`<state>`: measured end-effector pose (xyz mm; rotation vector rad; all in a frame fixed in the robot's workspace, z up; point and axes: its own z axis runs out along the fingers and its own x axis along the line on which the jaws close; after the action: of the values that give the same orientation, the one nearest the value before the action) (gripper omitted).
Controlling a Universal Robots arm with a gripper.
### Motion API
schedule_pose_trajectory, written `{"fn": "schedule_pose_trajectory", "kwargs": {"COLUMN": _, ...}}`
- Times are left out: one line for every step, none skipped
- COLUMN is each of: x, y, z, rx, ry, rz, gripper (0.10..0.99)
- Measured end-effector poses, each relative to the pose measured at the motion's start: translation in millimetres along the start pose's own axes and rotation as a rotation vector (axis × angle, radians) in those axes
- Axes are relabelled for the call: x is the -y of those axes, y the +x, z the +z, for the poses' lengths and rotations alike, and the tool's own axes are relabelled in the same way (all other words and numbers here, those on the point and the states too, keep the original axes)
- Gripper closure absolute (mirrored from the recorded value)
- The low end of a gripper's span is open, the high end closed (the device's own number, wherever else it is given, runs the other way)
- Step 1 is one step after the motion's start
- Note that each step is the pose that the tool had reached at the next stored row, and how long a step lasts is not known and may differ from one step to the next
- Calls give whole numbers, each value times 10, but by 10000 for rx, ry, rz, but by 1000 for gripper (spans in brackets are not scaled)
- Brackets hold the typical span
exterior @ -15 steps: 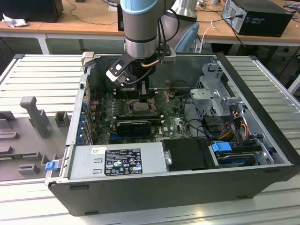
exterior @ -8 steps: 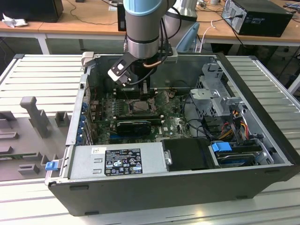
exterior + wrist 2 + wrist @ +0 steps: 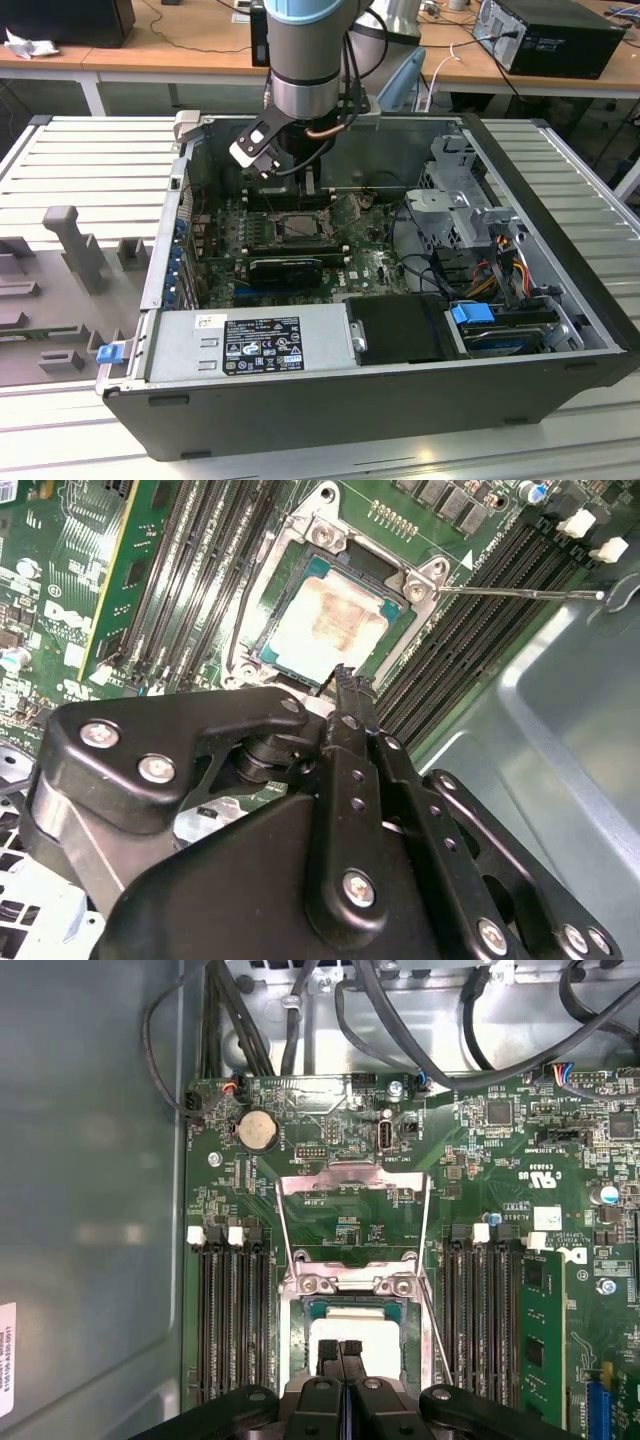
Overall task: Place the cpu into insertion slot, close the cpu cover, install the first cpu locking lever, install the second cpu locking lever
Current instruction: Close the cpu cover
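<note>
The cpu, a pale silver square, lies flat in the insertion slot on the green board; in the second wrist view the cpu shows a brownish smear on top. The cpu cover, a silvery frame with a big opening, is swung back open over the board. Thin wire locking levers stand loose beside the socket, and one lever sticks out sideways. My gripper hovers just over the chip's near edge, fingers pressed together, nothing between them. In the exterior view the gripper hangs above the socket.
Black memory slots flank the socket on both sides. Cables run along the board's far edge, near a coin battery. The case holds a power supply, a drive cage and a black card. Grey fixtures stand outside.
</note>
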<state>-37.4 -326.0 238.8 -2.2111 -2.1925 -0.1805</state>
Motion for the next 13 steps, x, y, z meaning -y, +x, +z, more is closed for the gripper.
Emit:
{"fn": "schedule_pose_trajectory", "kwargs": {"x": -2, "y": 0, "z": 0, "rx": -2, "ry": -1, "rz": -1, "gripper": 980}}
{"fn": "schedule_pose_trajectory", "kwargs": {"x": -5, "y": 0, "z": -1, "rx": -3, "ry": 0, "rz": -3, "gripper": 980}}
{"fn": "schedule_pose_trajectory", "kwargs": {"x": -11, "y": 0, "z": -1, "rx": 0, "ry": 0, "rz": -1, "gripper": 980}}
{"fn": "schedule_pose_trajectory", "kwargs": {"x": -17, "y": 0, "z": -1, "rx": 0, "ry": 1, "rz": 0, "gripper": 980}}
{"fn": "schedule_pose_trajectory", "kwargs": {"x": -26, "y": 0, "z": -1, "rx": 0, "ry": 1, "rz": 0, "gripper": 980}}
{"fn": "schedule_pose_trajectory", "kwargs": {"x": -34, "y": 0, "z": 0, "rx": 0, "ry": 1, "rz": -1, "gripper": 980}}
{"fn": "schedule_pose_trajectory", "kwargs": {"x": -40, "y": 1, "z": -4, "rx": 1, "ry": 2, "rz": 0, "gripper": 980}}
{"fn": "schedule_pose_trajectory", "kwargs": {"x": -42, "y": 4, "z": -23, "rx": 1, "ry": 1, "rz": 1, "gripper": 980}}
{"fn": "schedule_pose_trajectory", "kwargs": {"x": -45, "y": 11, "z": -64, "rx": 0, "ry": 1, "rz": -1, "gripper": 980}}
{"fn": "schedule_pose_trajectory", "kwargs": {"x": -46, "y": 14, "z": -84, "rx": -1, "ry": 1, "rz": -1, "gripper": 980}}
{"fn": "schedule_pose_trajectory", "kwargs": {"x": -47, "y": 15, "z": -96, "rx": 0, "ry": 0, "rz": -1, "gripper": 980}}
{"fn": "schedule_pose_trajectory", "kwargs": {"x": -51, "y": 16, "z": -96, "rx": -3, "ry": -1, "rz": -1, "gripper": 980}}
{"fn": "schedule_pose_trajectory", "kwargs": {"x": -57, "y": 16, "z": -97, "rx": -2, "ry": 0, "rz": 0, "gripper": 980}}
